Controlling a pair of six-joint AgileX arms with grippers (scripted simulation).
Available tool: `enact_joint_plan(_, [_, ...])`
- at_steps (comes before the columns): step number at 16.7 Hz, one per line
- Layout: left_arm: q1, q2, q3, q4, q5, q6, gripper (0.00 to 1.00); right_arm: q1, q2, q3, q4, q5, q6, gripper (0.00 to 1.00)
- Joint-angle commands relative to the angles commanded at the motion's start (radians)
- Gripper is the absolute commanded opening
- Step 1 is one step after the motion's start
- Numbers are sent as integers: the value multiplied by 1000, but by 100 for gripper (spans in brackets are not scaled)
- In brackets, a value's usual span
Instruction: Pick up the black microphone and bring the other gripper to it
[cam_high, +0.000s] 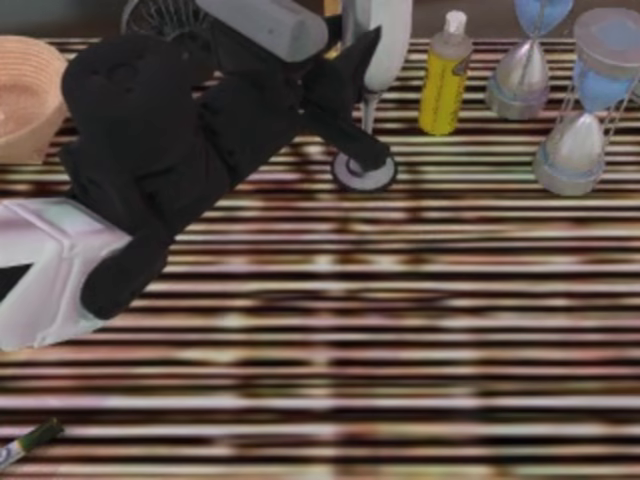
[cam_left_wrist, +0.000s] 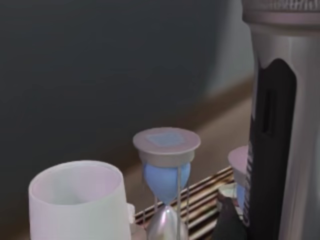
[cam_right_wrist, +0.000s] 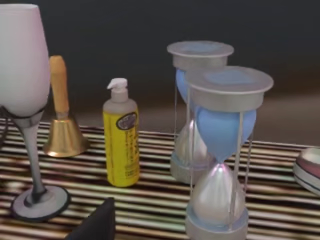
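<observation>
The black microphone shows in the top and left wrist views; my left arm hides whatever lies beneath it. My left arm forms one black mass (cam_high: 170, 140) reaching in from the table's left. My left gripper (cam_high: 352, 62) is up beside the bowl of the wine glass (cam_high: 385, 40). In the left wrist view it is only a dark tip (cam_left_wrist: 227, 222) next to the microphone's tall grey casing with a black panel (cam_left_wrist: 272, 150). My right gripper (cam_high: 362, 148), the other gripper, is out of the top view. Its wrist view shows one dark tip (cam_right_wrist: 100, 220).
A yellow pump bottle (cam_high: 445, 80) and two blue hourglasses (cam_high: 530, 65) (cam_high: 590, 110) stand at the back right. A brass bell (cam_right_wrist: 62, 132) is behind the glass. A straw hat (cam_high: 25, 95) sits far left, with the microphone's mesh head beside it. A green-tipped brush (cam_high: 30, 440) lies front left.
</observation>
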Motion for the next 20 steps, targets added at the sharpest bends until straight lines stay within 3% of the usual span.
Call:
enact_joint_plan(13, [0, 0, 0, 0, 0, 0, 0, 259, 895, 616, 275, -428, 4, 100])
enact_joint_plan(17, [0, 0, 0, 0, 0, 0, 0, 305, 1039, 709, 316, -500, 2, 100])
enact_joint_plan(20, [0, 0, 0, 0, 0, 0, 0, 310, 1054, 718, 320, -507, 1, 100])
